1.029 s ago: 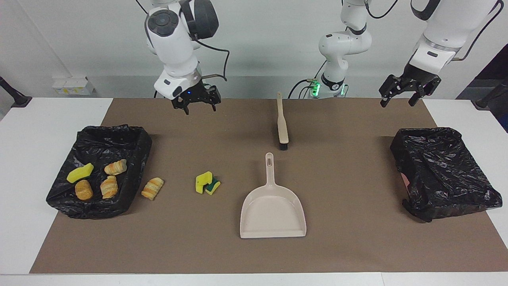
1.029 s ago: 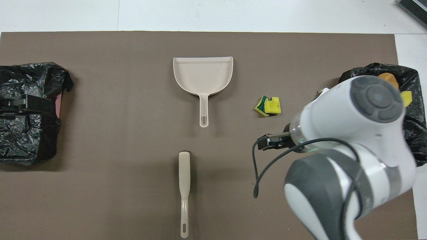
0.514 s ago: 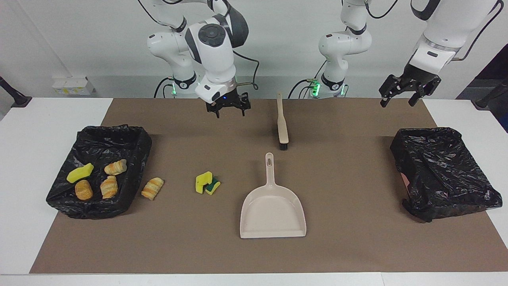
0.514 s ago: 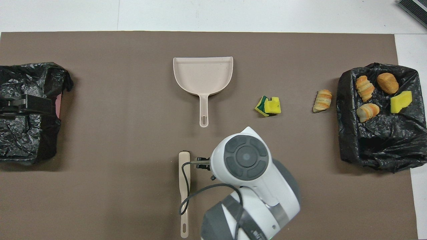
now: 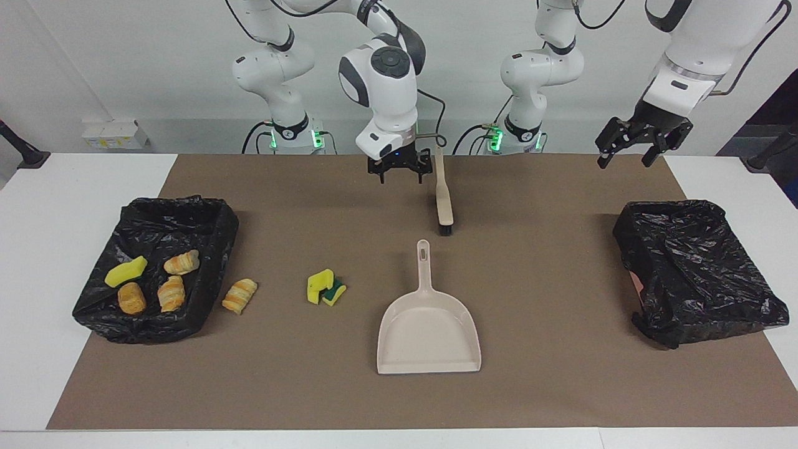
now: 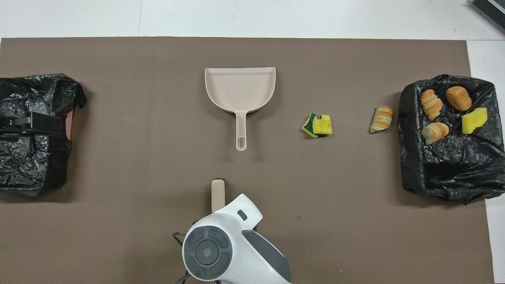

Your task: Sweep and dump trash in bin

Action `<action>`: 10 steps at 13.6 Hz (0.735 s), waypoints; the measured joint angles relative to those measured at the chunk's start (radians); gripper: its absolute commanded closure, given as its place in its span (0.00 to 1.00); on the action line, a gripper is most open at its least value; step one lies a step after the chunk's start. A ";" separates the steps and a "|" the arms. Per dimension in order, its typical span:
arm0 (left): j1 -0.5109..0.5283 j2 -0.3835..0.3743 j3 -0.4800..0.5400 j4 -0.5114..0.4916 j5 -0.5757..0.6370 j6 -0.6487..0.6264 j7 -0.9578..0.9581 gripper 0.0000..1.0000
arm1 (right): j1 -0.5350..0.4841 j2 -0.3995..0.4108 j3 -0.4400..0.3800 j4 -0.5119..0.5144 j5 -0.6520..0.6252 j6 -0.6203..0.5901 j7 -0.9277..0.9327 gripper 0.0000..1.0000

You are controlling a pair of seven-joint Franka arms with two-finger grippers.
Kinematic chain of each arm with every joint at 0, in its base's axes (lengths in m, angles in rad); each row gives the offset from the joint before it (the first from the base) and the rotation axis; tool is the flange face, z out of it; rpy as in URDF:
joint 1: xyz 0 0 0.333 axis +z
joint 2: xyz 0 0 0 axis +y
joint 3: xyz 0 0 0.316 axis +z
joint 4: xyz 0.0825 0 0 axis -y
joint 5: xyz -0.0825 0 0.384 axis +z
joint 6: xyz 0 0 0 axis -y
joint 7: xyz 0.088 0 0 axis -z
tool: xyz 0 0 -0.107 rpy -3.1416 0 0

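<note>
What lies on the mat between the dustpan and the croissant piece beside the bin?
A yellow-and-green sponge lies between the dustpan and the croissant piece; the overhead view shows it.

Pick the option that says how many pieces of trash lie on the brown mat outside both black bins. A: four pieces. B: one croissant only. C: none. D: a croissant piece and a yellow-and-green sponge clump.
D: on the mat lie only the croissant piece beside the bin at the right arm's end and the yellow-and-green sponge clump between it and the dustpan; the other pieces lie in that bin.
</note>
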 measured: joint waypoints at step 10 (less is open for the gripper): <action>-0.009 -0.005 -0.025 0.000 -0.004 0.035 0.007 0.00 | 0.102 0.021 0.002 -0.136 -0.005 0.147 0.014 0.27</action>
